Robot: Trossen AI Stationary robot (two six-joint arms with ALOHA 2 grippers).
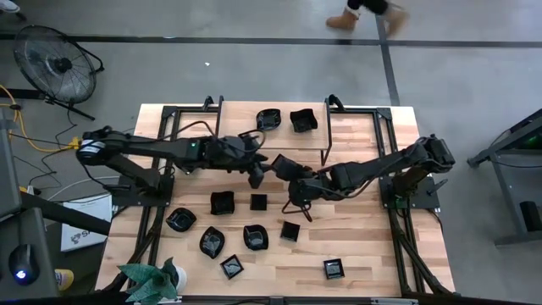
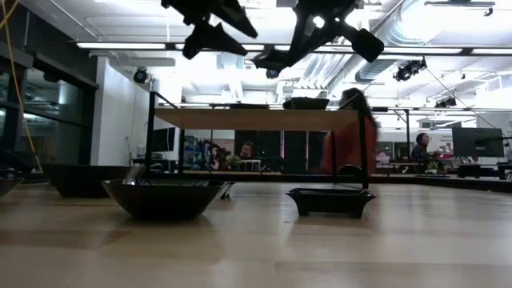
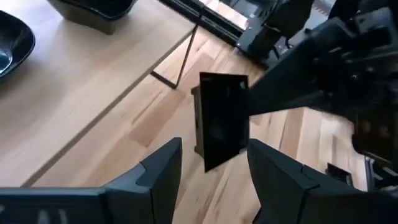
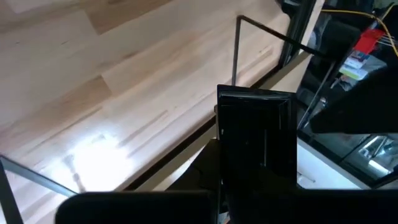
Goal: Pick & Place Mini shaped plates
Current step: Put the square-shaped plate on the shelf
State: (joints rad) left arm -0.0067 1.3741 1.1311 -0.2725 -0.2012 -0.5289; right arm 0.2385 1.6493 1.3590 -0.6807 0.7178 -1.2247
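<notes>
Above the middle of the light wooden table (image 1: 356, 254), the right gripper (image 4: 249, 180) is clamped shut on a glossy black square mini plate (image 4: 256, 134), holding it on edge in the air. The left gripper (image 3: 214, 165) faces it with fingers spread — the plate sits between them, seemingly untouched. Other glossy black mini plates (image 1: 254, 236) lie below — two more on the raised wooden shelf (image 1: 356, 127).

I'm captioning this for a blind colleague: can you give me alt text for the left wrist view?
A square black mini plate is held on edge by the right hand, just beyond the open fingers of the left hand, above the wooden table. Two more black plates sit at the frame's edge.
</notes>
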